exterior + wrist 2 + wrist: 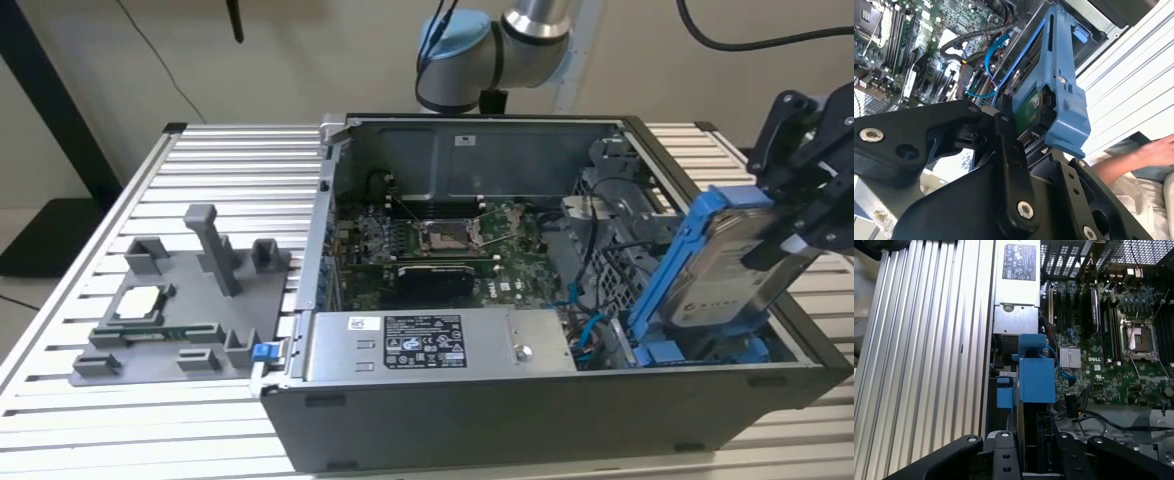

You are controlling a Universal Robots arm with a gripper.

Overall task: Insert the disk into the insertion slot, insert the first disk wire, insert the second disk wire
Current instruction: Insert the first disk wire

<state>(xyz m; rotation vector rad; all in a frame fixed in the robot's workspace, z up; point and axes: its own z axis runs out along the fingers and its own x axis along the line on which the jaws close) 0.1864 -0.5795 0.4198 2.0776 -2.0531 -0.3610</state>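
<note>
The disk (pixel 718 268), silver-grey with a white label in a bright blue carrier, stands tilted at the case's front corner on the exterior view's right. My gripper (pixel 785 222) is shut on its upper end. Its lower end reaches down to the blue rails of the insertion slot (pixel 663 352). In the second wrist view the carrier (pixel 1065 95) sits between the black fingers (pixel 1007 131). In the first wrist view the disk (pixel 1036 376) points away from the gripper (pixel 1036 452) into the case. Thin blue wires (pixel 589 326) lie loose beside the bay.
The open computer case (pixel 534 420) holds a motherboard with a processor socket (pixel 445 236) and a long grey power-supply box (pixel 441 343). A grey fixture (pixel 180 330) stands on the slatted table at the exterior view's left. A person's hand (pixel 1149 152) is beyond the case.
</note>
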